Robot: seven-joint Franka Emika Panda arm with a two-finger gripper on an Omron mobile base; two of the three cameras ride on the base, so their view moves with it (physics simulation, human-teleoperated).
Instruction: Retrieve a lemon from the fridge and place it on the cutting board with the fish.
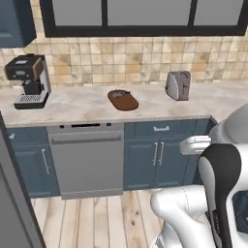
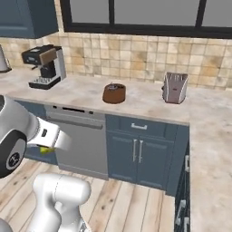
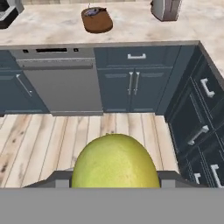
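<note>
lemon (image 3: 114, 161) — yellow-green, held in jaws | cutting board (image 1: 123, 100) — on counter, fish (image 3: 94, 12) on it

Both base views look forward and down from behind the arm at the surface (image 1: 87, 106); the hand view looks from low over the floor, sharing its cutting board (image 3: 97, 21).

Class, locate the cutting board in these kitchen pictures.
The cutting board lies on the counter below the window, between the coffee machine at left and the toaster at right.
</note>
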